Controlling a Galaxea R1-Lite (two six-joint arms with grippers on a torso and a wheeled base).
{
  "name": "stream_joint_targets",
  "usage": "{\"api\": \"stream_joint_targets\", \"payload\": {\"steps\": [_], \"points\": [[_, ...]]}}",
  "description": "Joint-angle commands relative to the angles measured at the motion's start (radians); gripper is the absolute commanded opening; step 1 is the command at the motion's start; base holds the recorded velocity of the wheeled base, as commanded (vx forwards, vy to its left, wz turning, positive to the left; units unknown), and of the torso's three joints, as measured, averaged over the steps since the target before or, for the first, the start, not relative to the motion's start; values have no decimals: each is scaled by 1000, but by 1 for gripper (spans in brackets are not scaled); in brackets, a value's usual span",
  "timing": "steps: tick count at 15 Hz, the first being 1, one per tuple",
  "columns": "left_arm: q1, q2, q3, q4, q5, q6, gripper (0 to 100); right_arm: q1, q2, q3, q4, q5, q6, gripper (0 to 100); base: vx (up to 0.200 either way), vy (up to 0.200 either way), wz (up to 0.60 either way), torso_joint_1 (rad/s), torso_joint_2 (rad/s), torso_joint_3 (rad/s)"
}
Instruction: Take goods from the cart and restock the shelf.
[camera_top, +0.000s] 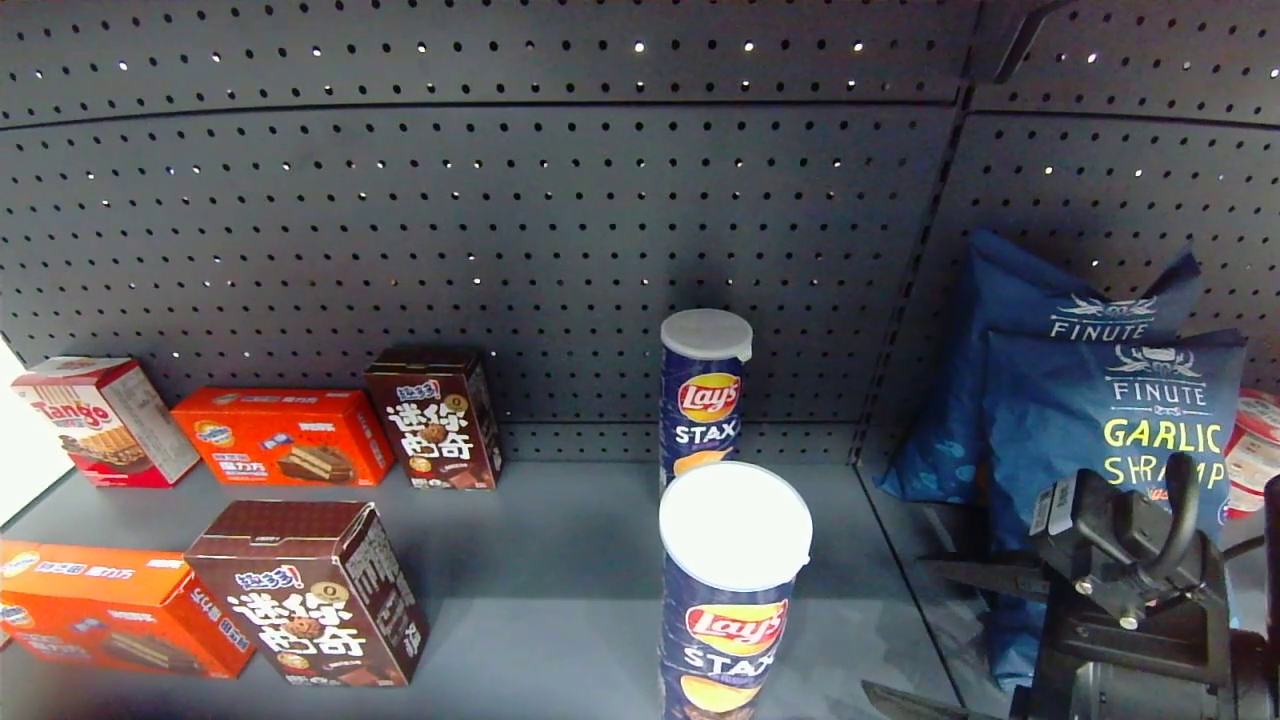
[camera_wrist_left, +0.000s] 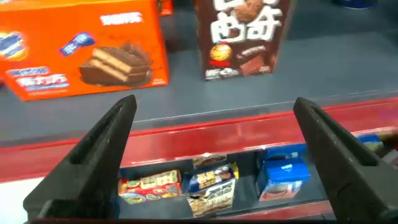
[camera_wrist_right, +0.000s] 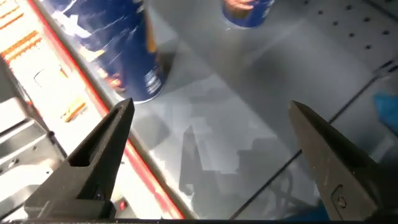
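Two tall blue chip cans stand on the grey shelf (camera_top: 560, 560), one (camera_top: 735, 590) in front of the other (camera_top: 705, 395). My right gripper (camera_top: 930, 635) hovers low over the shelf just right of the front can, open and empty. In the right wrist view the gripper (camera_wrist_right: 211, 162) is open above bare shelf floor, with the front can (camera_wrist_right: 134, 50) and the back can (camera_wrist_right: 249, 12) ahead. My left gripper (camera_wrist_left: 214, 158) is open and empty in front of the red shelf edge (camera_wrist_left: 205, 130), facing an orange box (camera_wrist_left: 81, 46) and a brown box (camera_wrist_left: 245, 34).
Brown, orange and red snack boxes (camera_top: 310, 590) stand in two rows on the shelf's left side. Blue chip bags (camera_top: 1100, 420) lean against the pegboard back in the bay to the right. Several small packets (camera_wrist_left: 211, 183) lie on a lower level below the red edge.
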Motion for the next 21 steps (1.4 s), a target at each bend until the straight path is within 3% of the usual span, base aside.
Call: {"api": "stream_joint_targets", "payload": {"steps": [1,8,12,21], "points": [[0,3,-2,2,-2,0,100,11,7,16,0,-2,-1,100,0,0,0,0,0,0],[0,3,1,-1,-20,23,100,8,70,49,-5,-101,7,100,0,0,0,0,0,0],[-1,3,1,-1,-20,24,100,25,164,-47,-5,-104,8,100,0,0,0,0,0,0],[0,3,-1,-1,-20,23,100,65,225,-122,-7,-102,7,100,0,0,0,0,0,0]]}}
